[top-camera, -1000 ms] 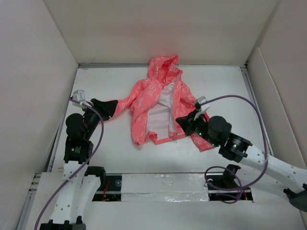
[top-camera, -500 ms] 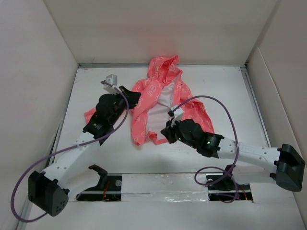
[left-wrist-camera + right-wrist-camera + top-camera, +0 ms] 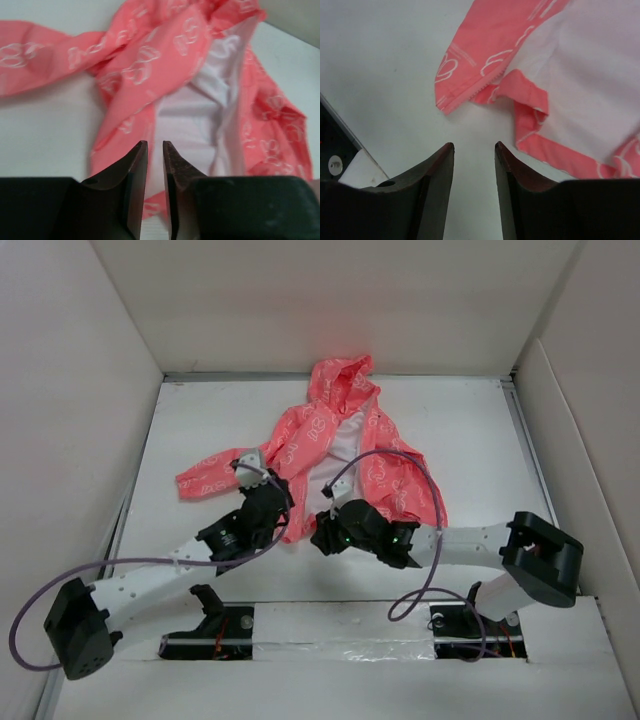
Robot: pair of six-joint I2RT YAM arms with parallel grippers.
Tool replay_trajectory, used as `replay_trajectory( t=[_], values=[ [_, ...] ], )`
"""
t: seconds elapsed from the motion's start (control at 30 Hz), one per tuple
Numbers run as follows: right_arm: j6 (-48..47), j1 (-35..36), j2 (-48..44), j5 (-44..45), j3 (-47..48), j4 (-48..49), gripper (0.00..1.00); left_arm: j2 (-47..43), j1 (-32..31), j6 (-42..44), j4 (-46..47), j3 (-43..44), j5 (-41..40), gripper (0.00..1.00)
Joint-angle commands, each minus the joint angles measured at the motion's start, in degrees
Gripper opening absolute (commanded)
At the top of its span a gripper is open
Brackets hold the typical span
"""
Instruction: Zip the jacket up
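Note:
The coral-pink jacket [image 3: 305, 435] lies flat with its hood at the far end, its front open and the white lining [image 3: 335, 460] showing. The left sleeve is spread sideways; the right one lies down along the body. My left gripper [image 3: 284, 502] hovers over the lower left front panel, and in the left wrist view [image 3: 155, 145] its jaws stand a narrow gap apart with nothing between them, aimed at the jacket [image 3: 145, 65] front edge. My right gripper [image 3: 316, 538] is open just below the bottom hem. In the right wrist view [image 3: 474, 145] it is over bare table, short of the jacket [image 3: 485, 40] hem corners and the zipper edge [image 3: 487, 84].
White walls enclose the table [image 3: 470, 430] on three sides. The near table edge with its dark slot [image 3: 330, 150] lies close to the right gripper's left. Purple cables [image 3: 400, 465] loop over both arms. The left sleeve [image 3: 205, 475] lies beside the left arm.
The left gripper moved a little right from near the left sleeve and came down to the lower left panel. The right gripper slid left along the hem and opened.

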Motion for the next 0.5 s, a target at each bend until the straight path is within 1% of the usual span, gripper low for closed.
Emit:
replay_trajectory(
  t=[0.0, 0.03, 0.07, 0.13, 0.17, 0.2, 0.23, 0.3, 0.33, 0.47],
  values=[
    [4.54, 3.04, 2.75, -2.54, 3.04, 9.56, 0.45, -10.72, 6.63, -2.3, 0.31, -9.83, 0.1, 0.18],
    [6.02, 3.57, 3.63, -1.93, 3.48, 10.27, 0.48, -12.66, 11.79, -2.39, 0.49, -11.77, 8.14, 0.19],
    [6.91, 4.18, 5.47, -1.57, 3.57, 12.01, 0.48, -15.64, 14.1, -2.65, 0.14, -13.36, 11.96, 0.2],
    [8.84, 4.19, 7.32, -1.66, 3.48, 14.22, 0.48, -18.11, 17.28, -2.83, -0.47, -16.97, 19.69, 0.21],
    [9.72, 4.19, 8.72, -1.22, 3.22, 16.58, 0.48, -20.3, 19.12, -2.91, -0.65, -17.67, 21.65, 0.21],
    [10.95, 4.19, 9.26, -0.87, 2.95, 17.73, 0.48, -21.11, 19.13, -3.17, -1.0, -18.55, 23.15, 0.22],
    [13.05, 4.19, 9.53, 0.26, 2.6, 18.79, 0.5, -21.9, 19.74, -3.35, -1.0, -18.73, 25.34, 0.22],
    [14.82, 4.19, 10.14, 1.59, 1.99, 21.33, 0.54, -23.05, 19.75, -3.35, -0.74, -19.17, 26.94, 0.23],
    [15.87, 4.19, 10.41, 2.99, 1.99, 21.7, 0.56, -23.14, 19.75, -3.35, -0.82, -19.26, 28.08, 0.24],
    [17.55, 4.19, 11.2, 5.46, 2.51, 21.88, 0.58, -22.87, 19.75, -3.18, 0.05, -20.32, 30.54, 0.25]
  ],
)
